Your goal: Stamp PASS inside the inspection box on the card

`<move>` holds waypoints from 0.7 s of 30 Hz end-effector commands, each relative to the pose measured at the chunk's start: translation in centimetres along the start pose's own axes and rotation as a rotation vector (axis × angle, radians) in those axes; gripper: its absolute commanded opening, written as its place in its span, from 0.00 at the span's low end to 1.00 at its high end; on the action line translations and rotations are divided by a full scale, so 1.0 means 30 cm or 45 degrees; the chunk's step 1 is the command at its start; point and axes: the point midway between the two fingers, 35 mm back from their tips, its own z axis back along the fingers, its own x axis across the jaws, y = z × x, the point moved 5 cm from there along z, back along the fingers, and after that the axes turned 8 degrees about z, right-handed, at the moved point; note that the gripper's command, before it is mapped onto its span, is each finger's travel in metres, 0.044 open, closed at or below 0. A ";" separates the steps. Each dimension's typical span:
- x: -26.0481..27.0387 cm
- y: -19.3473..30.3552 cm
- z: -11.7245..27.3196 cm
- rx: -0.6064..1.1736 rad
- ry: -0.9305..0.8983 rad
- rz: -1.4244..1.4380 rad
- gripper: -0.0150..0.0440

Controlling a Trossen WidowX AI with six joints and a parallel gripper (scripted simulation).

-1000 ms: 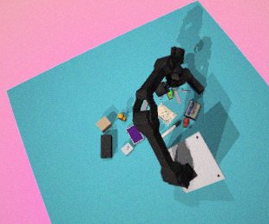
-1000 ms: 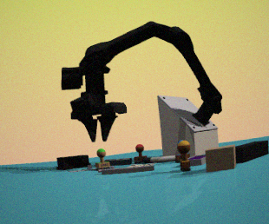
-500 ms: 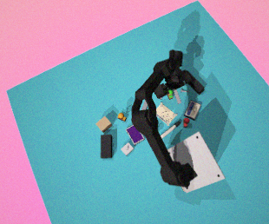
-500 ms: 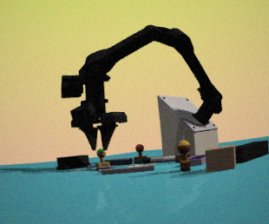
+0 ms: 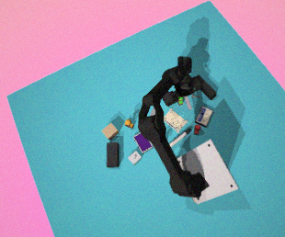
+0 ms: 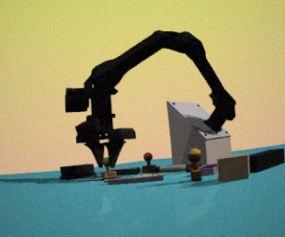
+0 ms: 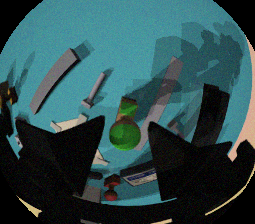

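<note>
The green-knobbed stamp (image 5: 180, 101) (image 6: 106, 162) (image 7: 125, 136) stands upright. My gripper (image 6: 107, 163) (image 7: 127, 122) is open, pointing down, with its fingertips apart on either side of the green knob and nothing gripped. The cream card (image 5: 174, 118) (image 7: 69, 124) lies flat beside that stamp; its box and print are too small to read. A purple pad (image 5: 142, 141) lies farther off. A red-knobbed stamp (image 5: 197, 129) (image 6: 148, 157) (image 7: 111, 181) and an orange-knobbed stamp (image 5: 129, 123) (image 6: 195, 156) stand apart. Which stamp reads PASS cannot be told.
A blue-labelled box (image 5: 205, 116) (image 7: 141, 177) lies near the red stamp. A black block (image 6: 76, 171) (image 7: 210, 117), grey bars (image 7: 53, 81) (image 7: 163, 95) and a pen (image 5: 179, 138) lie around. A tan block (image 5: 109, 130) (image 6: 233, 167), another black block (image 5: 112, 154) (image 6: 267, 160) and a sloped white box (image 5: 219, 172) (image 6: 181, 140) stand farther off.
</note>
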 end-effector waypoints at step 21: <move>0.003 0.006 -0.043 0.006 -0.006 -0.003 0.39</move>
